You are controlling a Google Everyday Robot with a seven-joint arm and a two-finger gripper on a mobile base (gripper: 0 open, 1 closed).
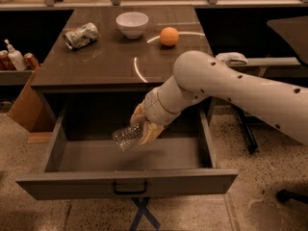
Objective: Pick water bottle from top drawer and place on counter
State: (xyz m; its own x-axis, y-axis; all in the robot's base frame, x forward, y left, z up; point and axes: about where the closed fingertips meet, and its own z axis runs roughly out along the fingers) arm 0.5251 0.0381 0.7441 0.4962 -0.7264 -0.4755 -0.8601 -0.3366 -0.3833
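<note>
Pinched in tan gripper (146,129) inside open grey-brown top drawer (72,189): clear ribbed water bottle (125,137), long axis near level, jutting left; glossy grey-brown counter (103,57) above, behind

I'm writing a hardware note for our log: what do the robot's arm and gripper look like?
The arm is cream-white, built of thick rounded segments with a bulbous joint and small dark dots along its shell; no loose cables show. The gripper, over the open top drawer, has tan, yellowish fingers.
</note>
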